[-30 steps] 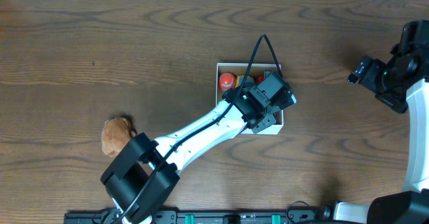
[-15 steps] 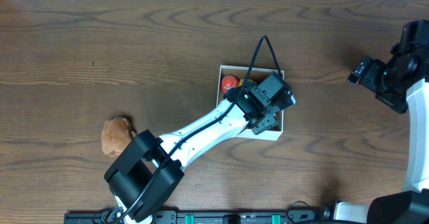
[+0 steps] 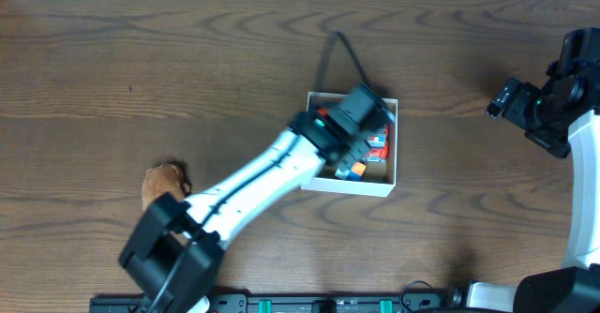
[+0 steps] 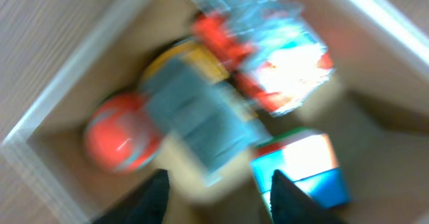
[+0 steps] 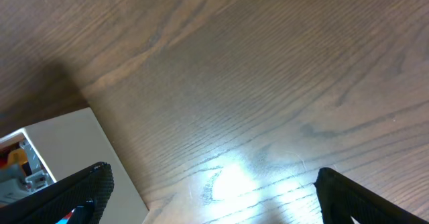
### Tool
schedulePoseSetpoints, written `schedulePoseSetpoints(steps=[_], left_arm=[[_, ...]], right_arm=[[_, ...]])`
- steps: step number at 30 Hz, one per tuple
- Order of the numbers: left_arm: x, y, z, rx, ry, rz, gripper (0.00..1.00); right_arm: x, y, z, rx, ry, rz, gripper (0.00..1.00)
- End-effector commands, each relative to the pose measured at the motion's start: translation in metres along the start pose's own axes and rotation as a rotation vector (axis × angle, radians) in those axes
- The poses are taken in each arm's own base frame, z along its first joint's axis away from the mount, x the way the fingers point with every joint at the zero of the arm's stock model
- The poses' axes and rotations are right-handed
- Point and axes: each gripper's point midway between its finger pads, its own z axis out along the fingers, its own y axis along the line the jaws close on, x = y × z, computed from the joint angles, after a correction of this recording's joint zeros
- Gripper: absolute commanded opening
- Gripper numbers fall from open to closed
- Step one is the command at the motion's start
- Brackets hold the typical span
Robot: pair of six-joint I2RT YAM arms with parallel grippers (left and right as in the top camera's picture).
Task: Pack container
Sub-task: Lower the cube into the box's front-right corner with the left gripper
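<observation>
The container (image 3: 392, 176) is a small white-walled box with a tan bottom at the table's middle. My left gripper (image 3: 361, 130) hangs over it, open and empty. The blurred left wrist view shows its fingers (image 4: 218, 197) above the container's floor (image 4: 375, 133), with a red ball (image 4: 120, 137), a grey and yellow block (image 4: 194, 110), a red and silver packet (image 4: 268, 49) and a blue cube (image 4: 305, 163) inside. My right gripper (image 3: 511, 97) is open and empty, far right of the container. Its wrist view (image 5: 211, 197) shows the container's outer wall (image 5: 67, 143) at the left.
A brown plush toy (image 3: 161, 186) lies on the wooden table (image 3: 187, 60) at the left, next to my left arm. The right arm stands at the table's right edge.
My left gripper has moved up and to the left over the container, uncovering toys in its right part. The right arm has not moved.
</observation>
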Motion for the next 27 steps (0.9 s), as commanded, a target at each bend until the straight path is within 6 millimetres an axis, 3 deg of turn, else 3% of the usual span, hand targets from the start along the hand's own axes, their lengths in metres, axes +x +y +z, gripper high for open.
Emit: schedulePoseSetpoints(steps=[1,6,8,12,20,27], left_arm=[[0.016,0.035,-0.004,-0.037,0.044,-0.225,0.29],[0.041,0.031,0.003,0.065,0.15,-0.359,0.12],[0.047,0.028,0.004,0.067,0.178,-0.382,0.09],[0.051,0.016,0.004,0.085,0.201,-0.385,0.09],[0.049,-0.01,0.001,0.148,0.215,-0.344,0.09],[0.047,-0.009,-0.002,0.133,0.203,-0.339,0.09]], right_arm=[[0.001,-0.001,0.003,0.001,0.008,-0.015,0.99],[0.001,0.0,0.003,-0.004,0.009,-0.015,0.99],[0.005,0.011,0.003,-0.068,0.031,-0.069,0.95],[0.021,0.041,0.001,-0.183,0.079,-0.202,0.92],[0.025,0.048,0.006,-0.148,0.087,-0.219,0.95],[0.027,0.045,0.014,-0.126,0.115,-0.222,0.96]])
